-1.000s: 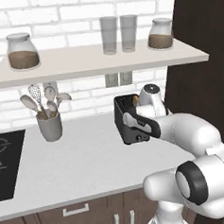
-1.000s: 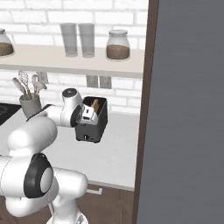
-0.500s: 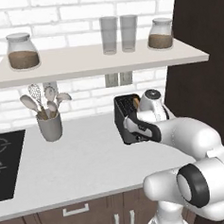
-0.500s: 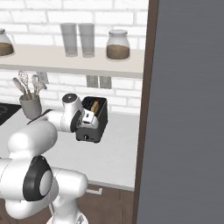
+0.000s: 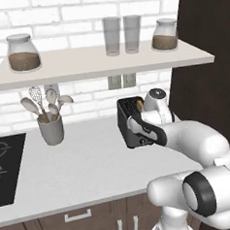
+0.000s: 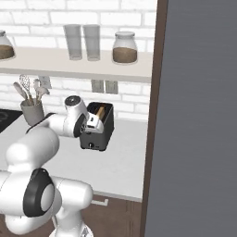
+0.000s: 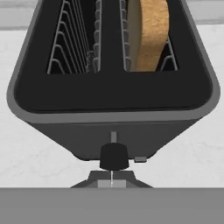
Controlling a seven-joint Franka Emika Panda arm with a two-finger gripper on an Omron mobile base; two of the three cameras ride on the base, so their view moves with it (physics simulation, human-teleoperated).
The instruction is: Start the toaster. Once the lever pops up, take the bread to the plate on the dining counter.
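Standing in one slot of the toaster [image 7: 112, 109] near the worktop's back edge, the bread [image 7: 151, 35] is judged light, stiff and crumbly. It is best pinched gently across its exposed top crust. The closed gripper [image 7: 112, 181] is seen empty at the lever [image 7: 114, 156].

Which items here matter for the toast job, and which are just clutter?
Job:
toaster
bread in one slot
lever
hand, shut, at the lever

Clutter:
utensil pot
two glasses
two jars
cooktop
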